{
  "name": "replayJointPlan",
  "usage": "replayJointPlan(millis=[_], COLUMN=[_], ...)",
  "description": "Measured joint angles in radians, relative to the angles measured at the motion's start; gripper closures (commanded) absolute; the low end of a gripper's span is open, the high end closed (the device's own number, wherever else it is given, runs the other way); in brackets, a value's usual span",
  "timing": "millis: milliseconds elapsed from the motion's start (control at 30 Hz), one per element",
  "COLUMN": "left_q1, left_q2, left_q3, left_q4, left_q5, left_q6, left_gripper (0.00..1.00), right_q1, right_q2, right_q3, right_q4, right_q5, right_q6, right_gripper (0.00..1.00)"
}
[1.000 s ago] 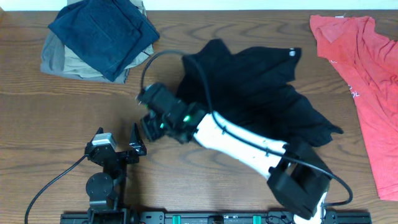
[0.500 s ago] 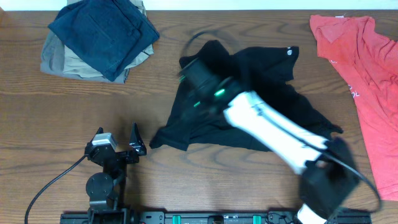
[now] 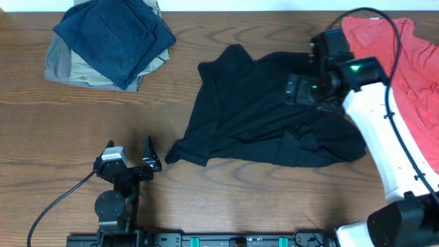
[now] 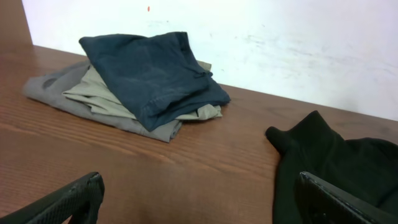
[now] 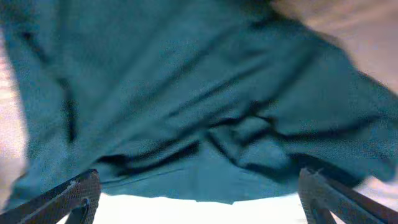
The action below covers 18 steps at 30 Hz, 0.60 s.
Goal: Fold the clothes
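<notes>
Where the black garment (image 3: 254, 116) lies: it is spread crumpled on the table (image 3: 226, 199), in the middle of the overhead frame, with one corner trailing toward the lower left (creases are seen along its lower edge).
Right gripper (image 5: 199, 196): it is held over the garment's upper right part. Its fingers are spread wide and nothing is clasped between them.
Left gripper (image 4: 199, 202): it is parked at the lower left, near the trailing corner but apart from it. It is released, with nothing gripped.
Navy garment (image 3: 113, 38): it is folded at the upper left and stacked on a khaki garment (image 3: 65, 68).
Coral-red shirt (image 3: 411, 89): it is laid along the right edge.
</notes>
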Motion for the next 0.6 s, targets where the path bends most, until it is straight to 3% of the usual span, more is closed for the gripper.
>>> replayJointPlan(millis=[200,433,600], left_q1=[0.0,0.0,0.0], left_q2=[0.0,0.0,0.0], left_q3=[0.0,0.0,0.0], left_q4=[0.0,0.0,0.0], left_q5=[0.0,0.0,0.0], left_q6=[0.0,0.0,0.0], left_gripper=[0.02,0.02,0.02], right_q1=[-0.049,-0.092,-0.092], right_q2=[0.0,0.031,0.148], right_q3=[-0.108,-0.176,-0.174], right_q4=[0.116,0.43,0.666], right_q5=[0.114,0.127,0.081], right_q6=[0.019,0.031,0.035], right_gripper=[0.01,0.01,0.01])
